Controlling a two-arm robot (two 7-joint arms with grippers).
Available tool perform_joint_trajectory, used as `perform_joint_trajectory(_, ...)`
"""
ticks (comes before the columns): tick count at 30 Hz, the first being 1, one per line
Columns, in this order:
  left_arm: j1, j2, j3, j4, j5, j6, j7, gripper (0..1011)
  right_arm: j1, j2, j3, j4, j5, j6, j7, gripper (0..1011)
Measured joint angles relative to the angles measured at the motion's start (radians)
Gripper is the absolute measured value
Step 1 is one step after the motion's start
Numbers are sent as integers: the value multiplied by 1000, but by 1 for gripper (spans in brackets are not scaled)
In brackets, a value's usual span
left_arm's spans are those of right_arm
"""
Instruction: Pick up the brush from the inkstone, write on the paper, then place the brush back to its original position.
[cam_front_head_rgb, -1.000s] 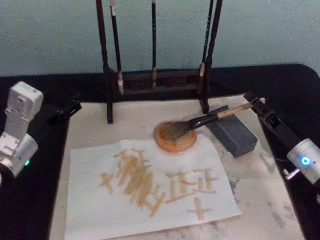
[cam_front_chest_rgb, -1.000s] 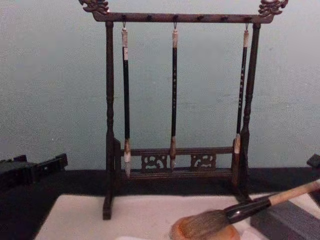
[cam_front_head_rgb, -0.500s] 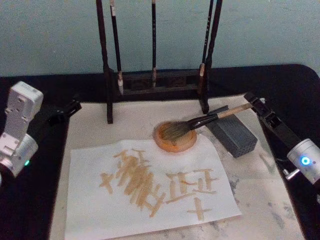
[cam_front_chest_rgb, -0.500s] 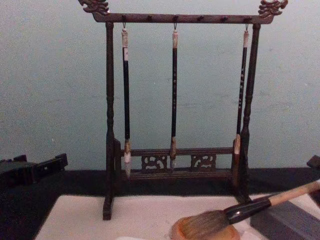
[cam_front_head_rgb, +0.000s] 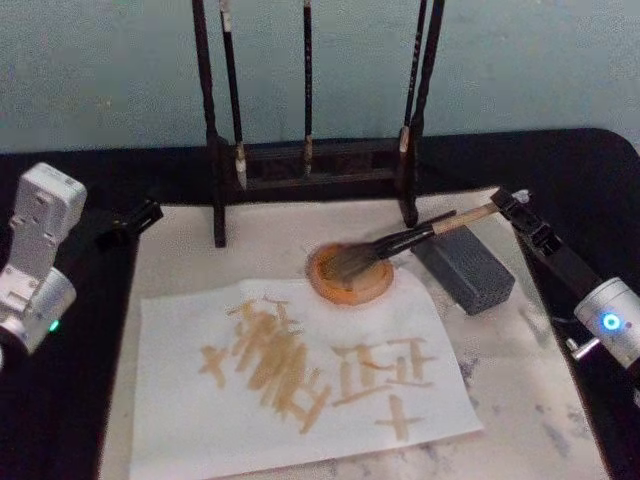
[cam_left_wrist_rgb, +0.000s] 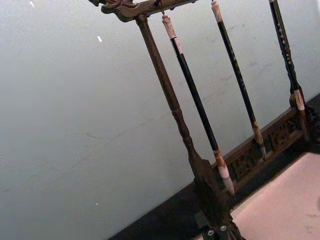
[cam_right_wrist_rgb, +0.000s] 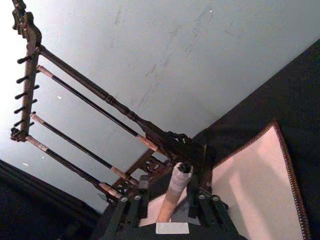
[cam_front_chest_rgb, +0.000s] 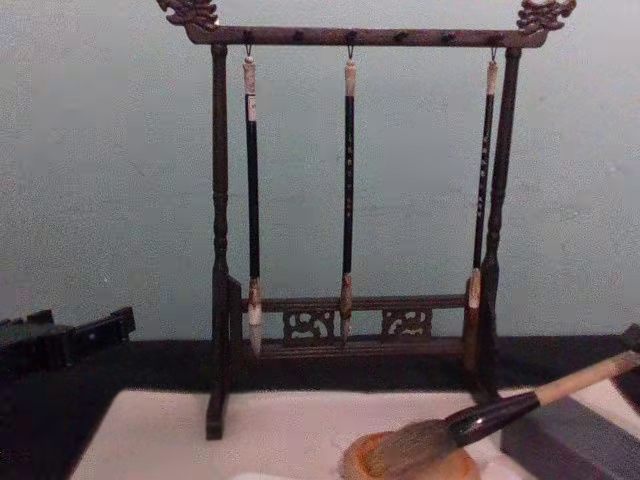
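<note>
Paper (cam_front_head_rgb: 200, 400) lies flat mid-mat, covered in tan strokes. The inkstone (cam_front_head_rgb: 350, 299) sits at its far edge, with the grey block (cam_front_head_rgb: 465, 268) just to the right. Brush (cam_front_head_rgb: 420, 235): bristles in the inkstone, handle slanting over the block, its end at my right claw (cam_front_head_rgb: 512, 203), and I can't tell if that's clamped or released. Left claw (cam_front_head_rgb: 140, 215) is off the mat's left side, open and empty.
</note>
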Motion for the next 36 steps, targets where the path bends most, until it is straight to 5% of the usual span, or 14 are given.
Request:
perform_joint_trajectory(11,0,0,0,0,0,0,0,1002,0,0,0,0,0,0,0,172)
perform_joint_trajectory(36,0,0,0,0,0,0,0,1002,0,0,0,0,0,0,0,165)
